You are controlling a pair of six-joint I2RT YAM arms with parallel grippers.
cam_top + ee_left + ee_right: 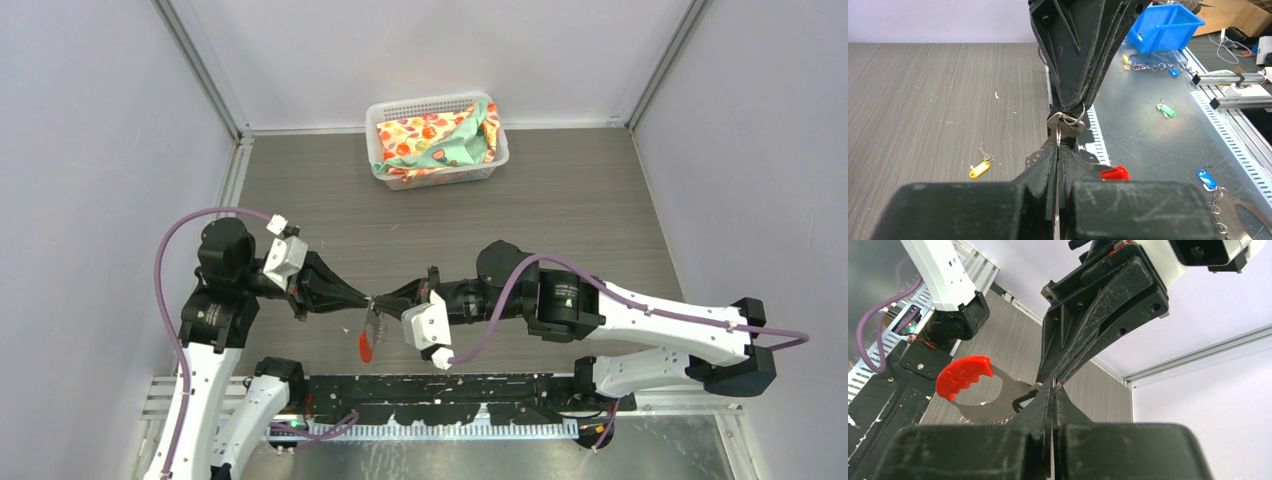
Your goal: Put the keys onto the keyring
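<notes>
left jaws: closed tight on keyring (998,396), red tag (964,376) dangling | right jaws: closed tight on key (1065,125) | tip to tip above worktop (560,200), near front edge

A silver key (1067,126) with a small ring (1079,116) is pinched upright between meeting fingers (1045,170). The curved silver keyring (998,401), red tag (964,376) attached, hangs beneath above the worktop (923,100).

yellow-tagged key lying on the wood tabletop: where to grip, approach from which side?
Grip the yellow-tagged key by its plastic tag, coming straight down, end effector closing across the tag's narrow width. It lies flat on the table. The tag looks bulkiest, and the metal key and ring look thin.
</notes>
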